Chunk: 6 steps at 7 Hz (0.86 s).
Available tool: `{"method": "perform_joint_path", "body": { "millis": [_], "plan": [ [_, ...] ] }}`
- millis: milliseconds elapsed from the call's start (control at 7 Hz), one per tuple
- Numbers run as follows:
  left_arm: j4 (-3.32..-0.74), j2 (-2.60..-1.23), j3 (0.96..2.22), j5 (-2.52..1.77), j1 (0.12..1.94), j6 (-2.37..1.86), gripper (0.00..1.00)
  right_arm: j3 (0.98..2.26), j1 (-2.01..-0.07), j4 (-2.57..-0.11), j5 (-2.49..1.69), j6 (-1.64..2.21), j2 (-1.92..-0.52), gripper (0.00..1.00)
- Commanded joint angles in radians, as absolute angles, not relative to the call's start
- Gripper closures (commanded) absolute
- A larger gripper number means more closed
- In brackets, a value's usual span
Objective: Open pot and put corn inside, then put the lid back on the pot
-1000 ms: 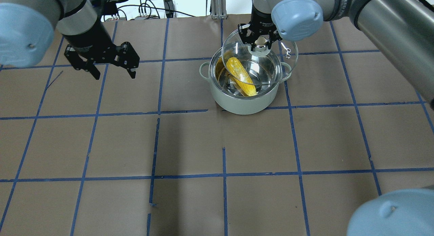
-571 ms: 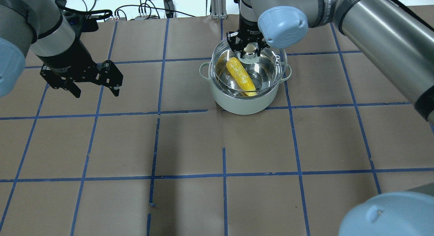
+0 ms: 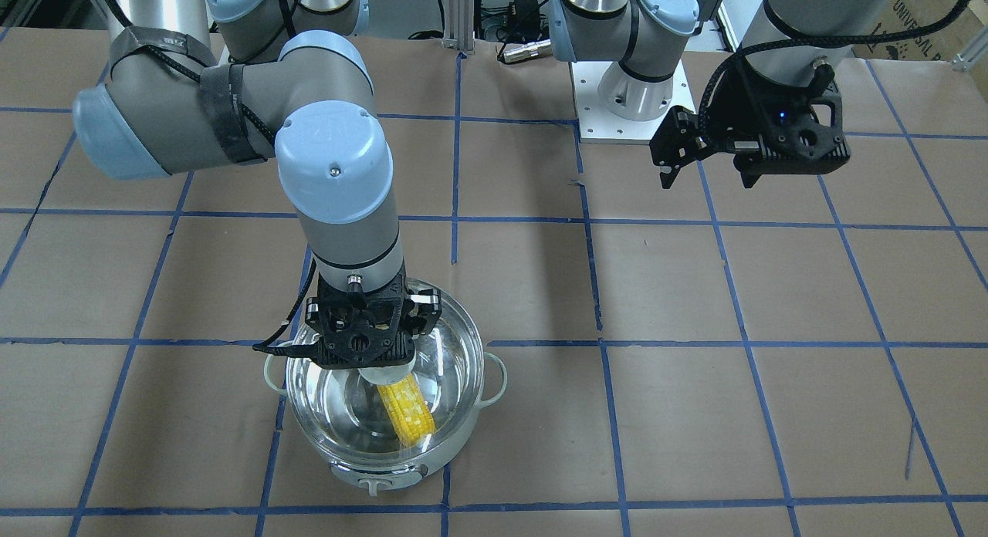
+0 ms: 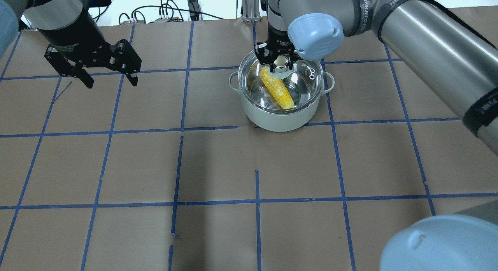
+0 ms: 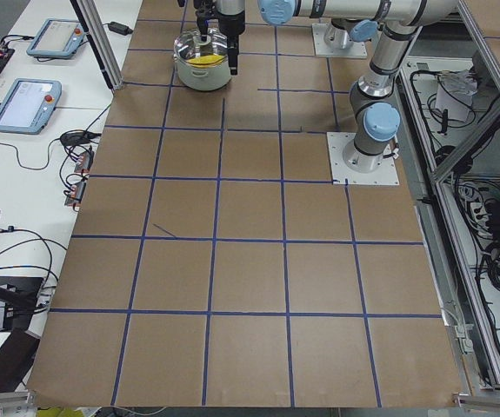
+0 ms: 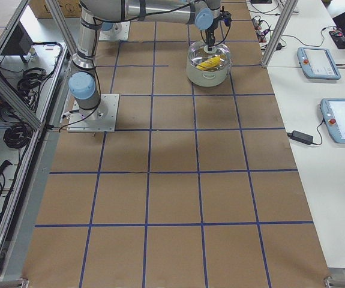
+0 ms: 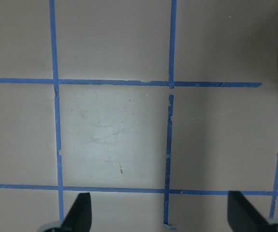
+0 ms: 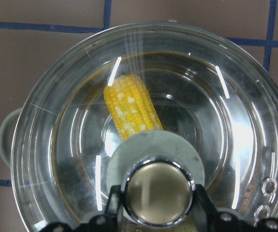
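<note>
one pot (image 4: 278,122), one lid (image 4: 309,83), one corn (image 4: 277,88)

Corn (image 4: 277,88) is yellow, pot (image 4: 278,121) pale grey, table (image 4: 218,166) brown, blue-gridded.

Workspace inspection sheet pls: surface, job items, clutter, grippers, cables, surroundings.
surface: brown paper table with a blue tape grid.
pot: upright on the table, under the right arm.
corn: lying inside the pot.
lid: over the pot rim, looks seated.
clutter: nothing seen.
right gripper: shut on the lid's knob.
left gripper: open, empty, above bare table.
cables: coiled bundles in the frame bay behind the robot.
surroundings: two teach pendants on the side bench.
</note>
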<state>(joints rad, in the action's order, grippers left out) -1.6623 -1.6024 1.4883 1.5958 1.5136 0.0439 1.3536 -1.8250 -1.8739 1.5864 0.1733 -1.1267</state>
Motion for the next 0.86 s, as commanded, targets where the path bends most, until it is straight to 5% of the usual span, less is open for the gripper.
{"method": "perform_joint_path", "body": {
  "millis": [0,714],
  "plan": [
    [-1.658,-1.612,1.474,1.598,1.540,0.046,0.00,1.353,-1.825,-1.873,1.586,0.172,-1.123,0.92],
    [-1.658,-1.597,1.479,1.597,1.534,0.045,0.00,1.353,-1.825,-1.873,1.586,0.170,-1.115,0.92]
  ]
}}
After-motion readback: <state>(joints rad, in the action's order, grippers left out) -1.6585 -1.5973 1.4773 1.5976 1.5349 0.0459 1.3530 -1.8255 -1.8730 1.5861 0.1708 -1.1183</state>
